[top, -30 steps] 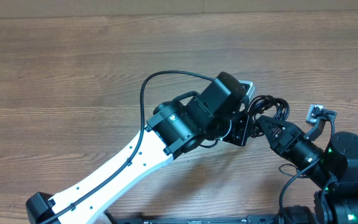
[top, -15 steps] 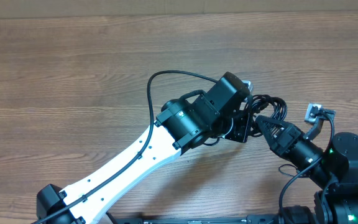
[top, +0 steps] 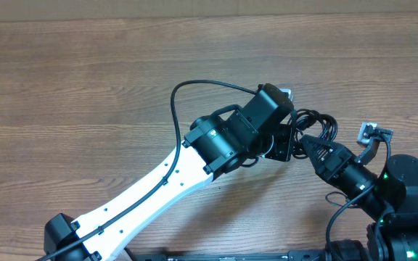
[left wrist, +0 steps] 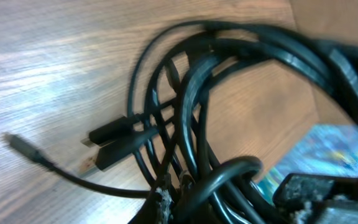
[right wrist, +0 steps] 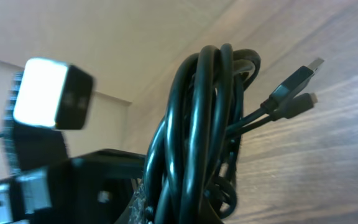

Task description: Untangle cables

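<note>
Step in hand: first separation of the cables (top: 316, 122). The bundle is a tight, knotted coil held well above the worktop (top: 85, 87), right of centre and closer to the right edge than to the left, about midway between the far and near edges.

Left fingers (top: 287, 145): closed on strands at the bundle's left side; the left wrist view shows cords running down into the grip. Right fingers (top: 308, 143): closed on the coil from the near-right; in the right wrist view the loops rise straight out of the grip. The two grips are almost touching.

Two plug ends (right wrist: 294, 84) hang free from the coil, side by side.

Next move, as judged: draw the grips apart slowly so one loop slides clear, and watch that the plug ends do not catch inside a loop. If the knot tightens, release one side and re-grip on a single strand.

Room for moving: wide bare worktop toward the left and far edges. The near-right corner is crowded by the right arm (top: 401, 181), with its small grey wrist camera mounted on it
</note>
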